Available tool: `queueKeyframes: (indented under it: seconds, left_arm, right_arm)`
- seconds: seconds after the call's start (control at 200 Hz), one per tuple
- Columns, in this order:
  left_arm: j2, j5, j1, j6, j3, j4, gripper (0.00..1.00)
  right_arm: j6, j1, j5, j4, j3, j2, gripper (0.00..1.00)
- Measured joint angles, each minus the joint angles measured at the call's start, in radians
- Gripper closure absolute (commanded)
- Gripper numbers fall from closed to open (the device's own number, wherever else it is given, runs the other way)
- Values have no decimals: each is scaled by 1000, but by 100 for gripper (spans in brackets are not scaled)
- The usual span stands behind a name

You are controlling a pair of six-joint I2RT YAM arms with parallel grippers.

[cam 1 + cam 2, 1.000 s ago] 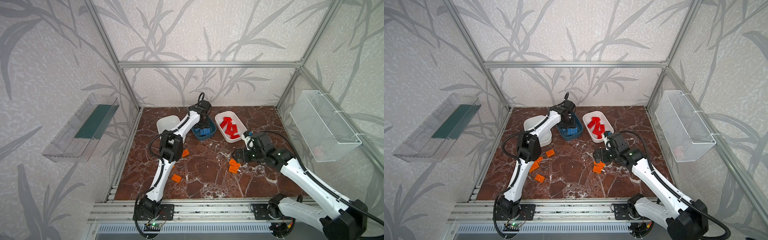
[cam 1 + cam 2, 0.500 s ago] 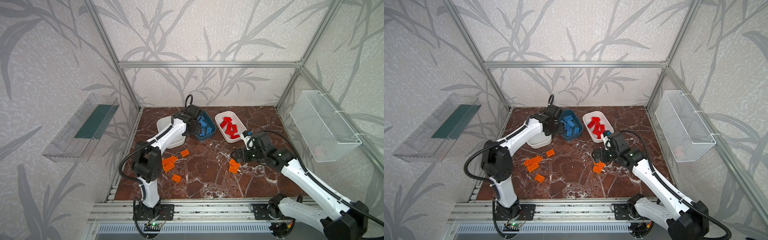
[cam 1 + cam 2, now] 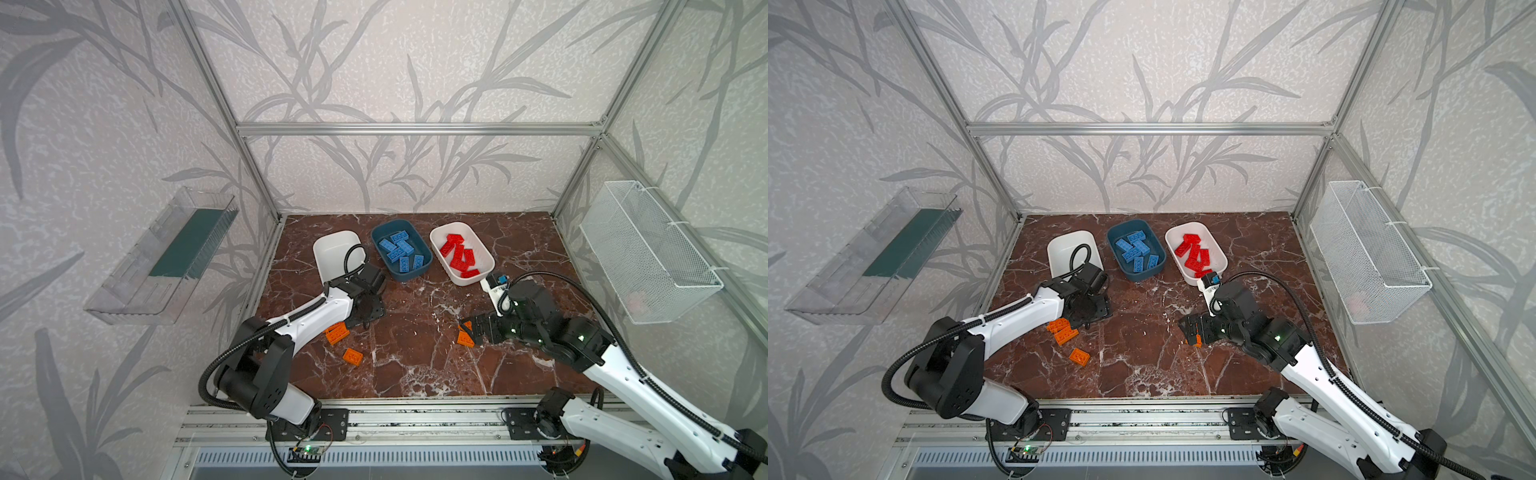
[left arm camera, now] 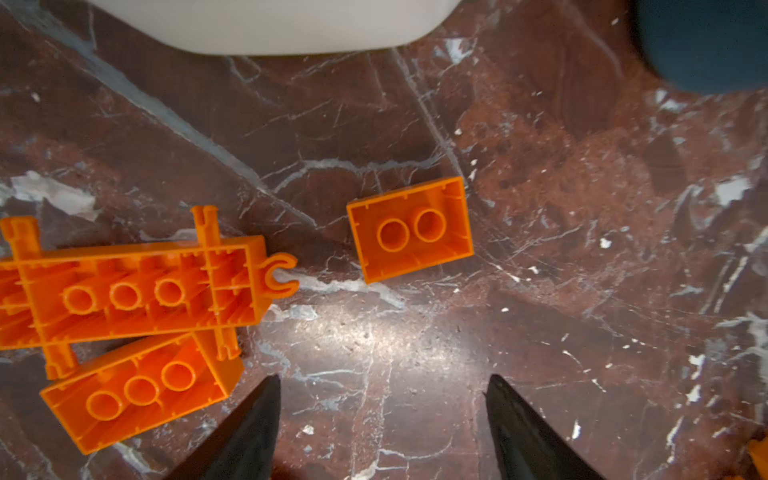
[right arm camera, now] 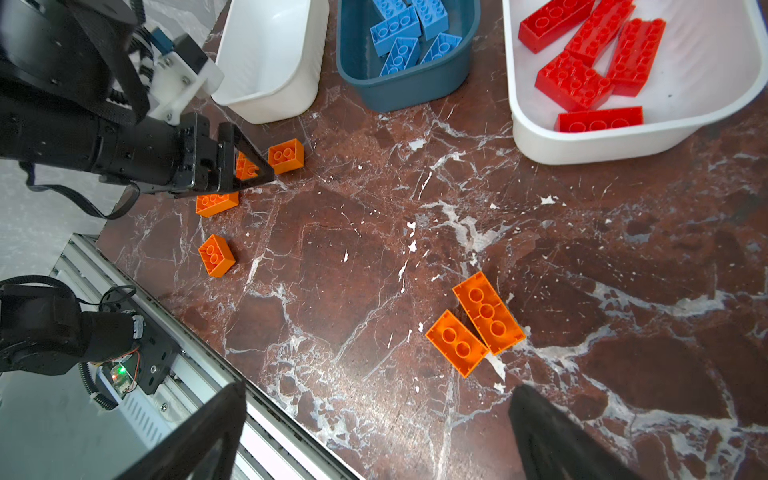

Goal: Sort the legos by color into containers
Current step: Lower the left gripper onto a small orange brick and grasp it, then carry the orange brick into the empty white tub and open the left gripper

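brown marble tabletop (image 3: 415, 365) in a wallpapered frame cell. left gripper (image 4: 382, 384): fingers (image 4: 253, 419) spread apart, gap empty, tips over bare marble. small orange brick (image 4: 409, 228) lies just ahead of the tips, hollow side up, not touched. beside it a long orange piece (image 4: 137, 291) with a clip end, also hollow side up, touching another orange brick (image 4: 141, 386). right gripper (image 5: 378, 388): fingers (image 5: 552, 440) spread wide, nothing held. two orange bricks (image 5: 473, 328) lie side by side, touching each other, just ahead of its tips and nearer one finger. a lone orange brick (image 5: 216, 254) sits on open marble between the left cluster and the front rail (image 5: 199, 353). every orange lego in view is loose on the table, one group by each gripper. further back, in both top views, three tubs in a row: white tub (image 3: 334, 251) on the left with the left arm's wrist over its near end, teal tub (image 3: 411, 277) in the middle holding the blue legos (image 3: 399, 251), second white tub (image 3: 482, 253) on the right holding the red legos (image 3: 459, 253). outermost: clear tray (image 3: 133, 291) on the left wall, wire mesh basket (image 3: 648, 249) on the right wall.
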Motion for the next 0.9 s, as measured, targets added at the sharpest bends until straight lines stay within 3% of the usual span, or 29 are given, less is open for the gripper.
queueKeyframes:
  seconds: [0.2,0.57,0.9]
  left_arm:
    - [6,-23,-2,-24,8,23,20]
    - [161,-64,10,-43,101,49,21]
    - [294,-72,41,-41,158,64,32]
  right_arm:
    - [28,18,27,-10,-10,-10,1]
    - [18,19,45,-12,-10,10,1]
    - [-5,19,6,14,-9,85,1]
